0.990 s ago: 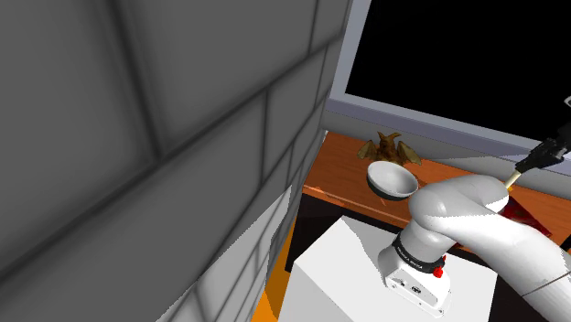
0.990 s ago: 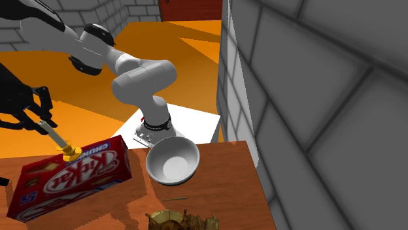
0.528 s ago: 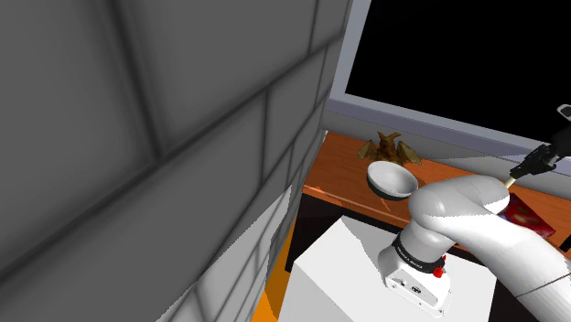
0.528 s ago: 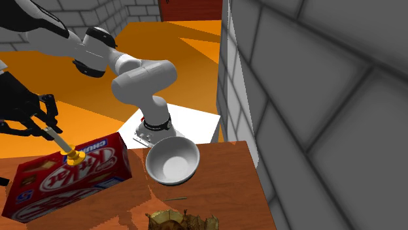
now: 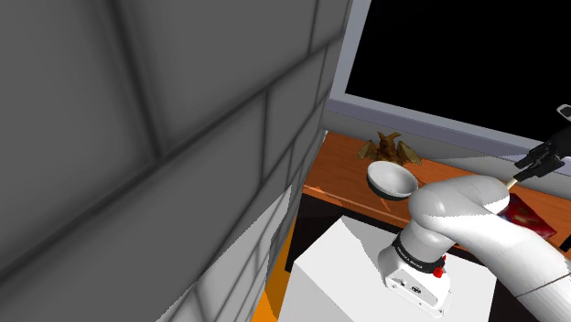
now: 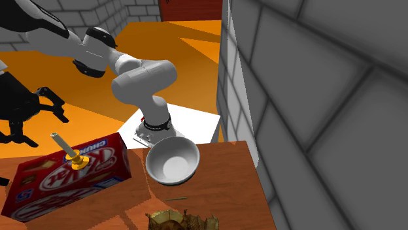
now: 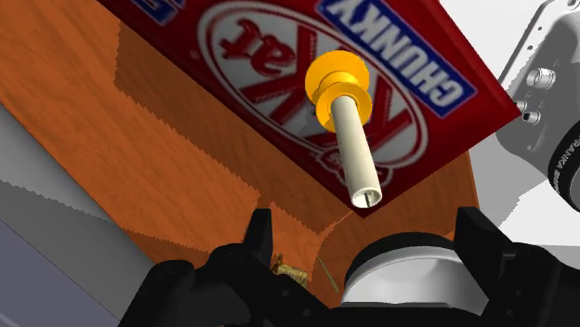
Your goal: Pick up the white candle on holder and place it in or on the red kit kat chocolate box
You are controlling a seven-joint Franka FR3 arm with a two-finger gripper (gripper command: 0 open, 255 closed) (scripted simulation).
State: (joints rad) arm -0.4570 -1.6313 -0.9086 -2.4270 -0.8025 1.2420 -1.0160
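White slim candle in a round yellow holder stands on the red Kit Kat box on the brown wooden table; black fingers spread apart, clear of it.

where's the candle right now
The candle sits tilted on the red Kit Kat box at the second exterior view's lower left, left of the white bowl; the open pincer hangs apart from it.

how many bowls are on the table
1. The white bowl sits on the wooden table, at its edge nearest the stand, between the red Kit Kat box and the grey wall. Others could lie outside the frame.
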